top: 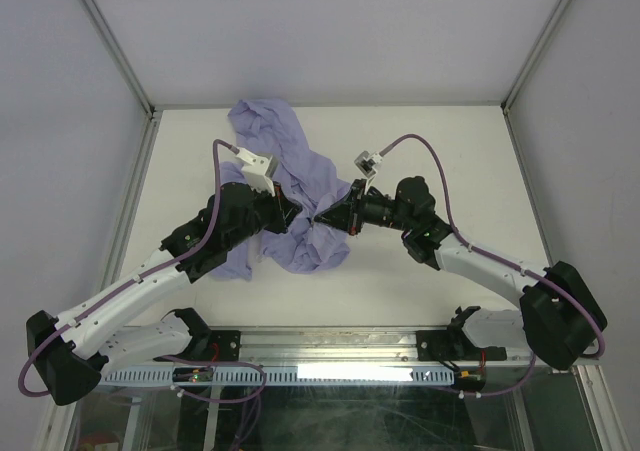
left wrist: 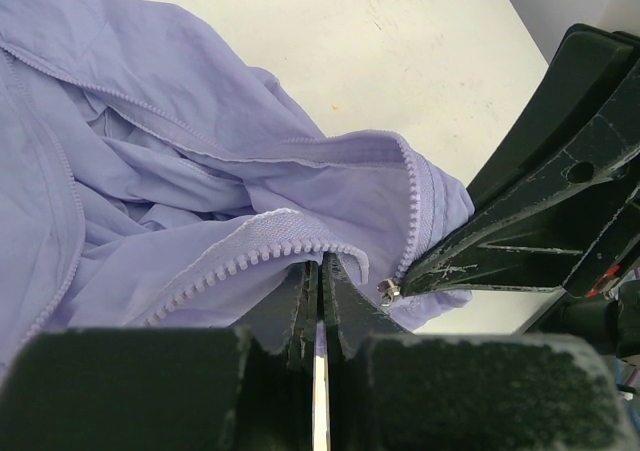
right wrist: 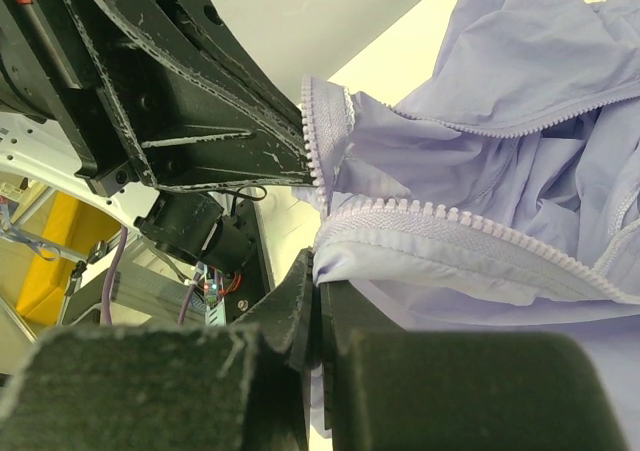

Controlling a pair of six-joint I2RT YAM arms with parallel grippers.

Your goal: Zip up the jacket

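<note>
The lavender jacket (top: 300, 171) lies crumpled on the white table, open, with both rows of zipper teeth showing. My left gripper (top: 298, 214) is shut on one zipper edge of the jacket (left wrist: 180, 171), pinching the fabric just below the teeth (left wrist: 321, 266). My right gripper (top: 322, 216) is shut on the other zipper edge of the jacket (right wrist: 500, 171), at its end (right wrist: 318, 283). The two grippers nearly touch, tip to tip. A small metal zipper slider (left wrist: 388, 291) sits at the tip of the right gripper's fingers (left wrist: 520, 231). The left gripper's fingers (right wrist: 200, 101) show in the right wrist view.
The white table (top: 450, 151) is boxed in by pale walls with metal corner posts (top: 110, 41). A metal rail (top: 330, 371) with both arm bases runs along the near edge. Purple cables loop over both wrists.
</note>
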